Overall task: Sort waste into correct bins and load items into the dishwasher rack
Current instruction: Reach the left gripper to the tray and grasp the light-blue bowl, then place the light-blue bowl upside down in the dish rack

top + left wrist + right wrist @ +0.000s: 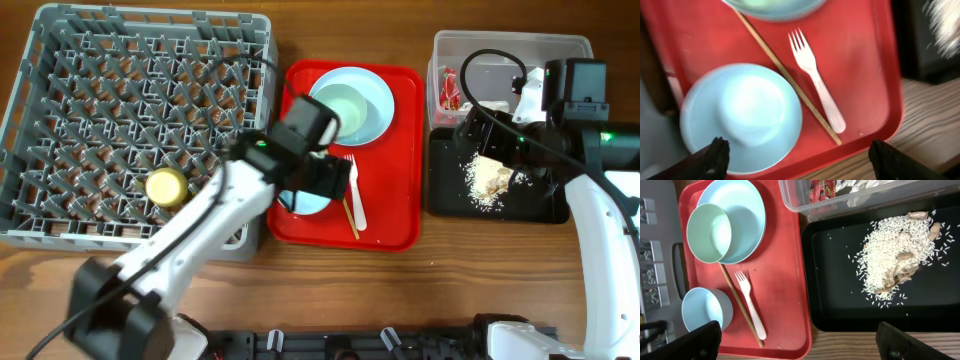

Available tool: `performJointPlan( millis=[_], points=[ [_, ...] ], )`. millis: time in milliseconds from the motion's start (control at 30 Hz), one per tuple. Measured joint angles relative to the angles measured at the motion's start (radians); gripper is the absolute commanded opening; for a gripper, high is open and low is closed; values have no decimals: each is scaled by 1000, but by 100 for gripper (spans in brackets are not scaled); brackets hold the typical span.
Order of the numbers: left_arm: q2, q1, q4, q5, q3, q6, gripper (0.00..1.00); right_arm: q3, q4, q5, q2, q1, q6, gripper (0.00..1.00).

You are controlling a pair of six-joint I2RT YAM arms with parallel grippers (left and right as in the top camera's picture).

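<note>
Where the overhead view reaches, a brown wood-grain tabletop [480, 270] fills it edge to edge.

Upper left: large square grey plastic lattice rack [150, 20] with upright pegs. A small yellow cup [167, 186] stands among the pegs near its lower edge.

Centre: flat red plastic tray [395, 170], just beside the rack.
- Upper half: round pale-blue plate [378, 110] carrying a pale mint bowl [335, 108].
- Lower left: second pale bowl [742, 117].
- Beside that bowl: thin wooden chopstick [790, 82], then white plastic fork [817, 82], both slanting, the stick lying between bowl and fork.

Right: clear plastic rectangular tub [560, 45] at the upper right, with small red-and-white wrappers [817, 190] inside. Directly below it is a shallow black rectangular tray [840, 310] holding scattered white rice and beige food scraps [895, 260].

Left gripper [800, 160]: fingers apart, holding nothing, hovering over the red tray's lower left with the second bowl beneath.

Right gripper [802, 342]: fingers spread wide, empty, high over the line where the red and black trays meet.

Obstructions, from overhead:
- The white-and-black left arm [200, 230] crosses the rack's lower right corner and hides most of the second bowl.
- The right arm [600, 220] and its black cable lie across the tub and the black tray's right side.
</note>
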Motion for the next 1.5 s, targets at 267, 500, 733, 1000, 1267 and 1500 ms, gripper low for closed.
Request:
performJointPlan(
  millis=[267, 500, 733, 1000, 1267, 1500],
  points=[
    [221, -76, 17, -16, 0, 0, 47, 0, -2, 0, 0, 0, 0, 100],
    [311, -100, 19, -42, 0, -2, 4, 0, -4, 0, 0, 0, 0, 100],
    [302, -101, 14, -108, 25, 0, 4, 0, -8, 3, 0, 0, 0, 100],
    [243, -92, -80, -109, 142, 0, 4, 0, -11, 7, 0, 0, 0, 100],
    [6, 113, -76, -13, 213, 43, 4, 0, -11, 14, 0, 0, 0, 100],
    [-71, 418, -76, 234, 214, 131, 4, 0, -12, 14, 0, 0, 0, 100]
  ],
)
